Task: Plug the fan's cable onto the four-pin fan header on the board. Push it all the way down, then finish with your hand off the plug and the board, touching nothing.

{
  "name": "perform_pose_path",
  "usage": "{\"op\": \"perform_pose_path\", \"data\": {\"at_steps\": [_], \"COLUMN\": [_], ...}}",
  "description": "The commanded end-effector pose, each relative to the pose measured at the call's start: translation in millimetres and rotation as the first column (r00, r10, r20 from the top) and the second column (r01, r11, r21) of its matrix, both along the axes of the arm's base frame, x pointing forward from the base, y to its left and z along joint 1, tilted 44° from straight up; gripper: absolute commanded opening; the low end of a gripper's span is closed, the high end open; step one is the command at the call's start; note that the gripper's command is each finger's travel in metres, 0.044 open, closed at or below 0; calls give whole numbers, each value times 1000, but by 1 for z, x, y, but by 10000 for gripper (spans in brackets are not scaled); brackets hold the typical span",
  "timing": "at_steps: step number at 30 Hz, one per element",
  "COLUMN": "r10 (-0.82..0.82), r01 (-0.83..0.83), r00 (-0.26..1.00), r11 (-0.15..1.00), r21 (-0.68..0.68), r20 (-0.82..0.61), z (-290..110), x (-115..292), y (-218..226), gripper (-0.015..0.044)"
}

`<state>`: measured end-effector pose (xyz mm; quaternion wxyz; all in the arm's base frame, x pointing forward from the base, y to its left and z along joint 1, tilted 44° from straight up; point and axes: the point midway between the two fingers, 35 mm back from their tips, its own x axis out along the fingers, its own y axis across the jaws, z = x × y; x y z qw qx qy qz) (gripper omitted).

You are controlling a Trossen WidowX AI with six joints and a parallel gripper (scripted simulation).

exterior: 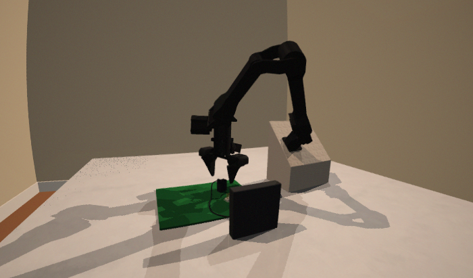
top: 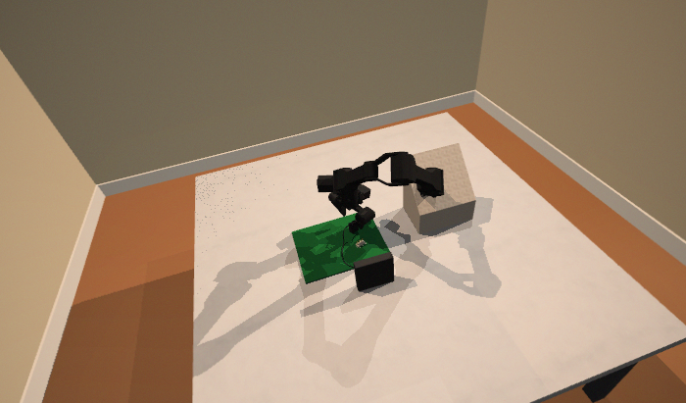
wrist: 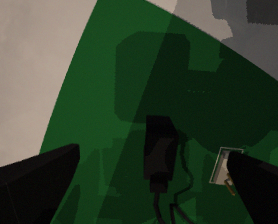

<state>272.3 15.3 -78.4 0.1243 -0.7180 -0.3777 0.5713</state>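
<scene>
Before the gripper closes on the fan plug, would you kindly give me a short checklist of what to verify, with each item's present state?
1. Gripper open and empty: ok.
2. Plug lies between the fingers in the wrist view: ok.
3. Fingertips low enough to flank the plug: not ok, they hang just above it.
4. Header uncovered on the green board: ok, though it sits close to one finger.
5. Cable slack, not snagged: cannot tell.
6. Fan away from the gripper: ok.

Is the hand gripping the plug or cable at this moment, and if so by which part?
Nothing is held. The hand is open, poised just above the black plug on the green board, its fingers clear of it.
</scene>
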Motion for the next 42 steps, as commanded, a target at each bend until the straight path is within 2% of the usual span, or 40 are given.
{"op": "perform_pose_path", "data": {"at_steps": [1, 22, 38, 42], "r10": [-2, -2, 1, 1], "r01": [2, 2, -1, -1], "r00": [1000, 1000, 1000, 1000], "r11": [1000, 1000, 1000, 1000], "r21": [8, 11, 6, 5], "r20": [-15, -15, -7, -7], "z": [-6, -21, -20, -18], "x": [-4, -4, -2, -2], "y": [6, 22, 21, 19], "gripper": [440, 440, 20, 0]}}
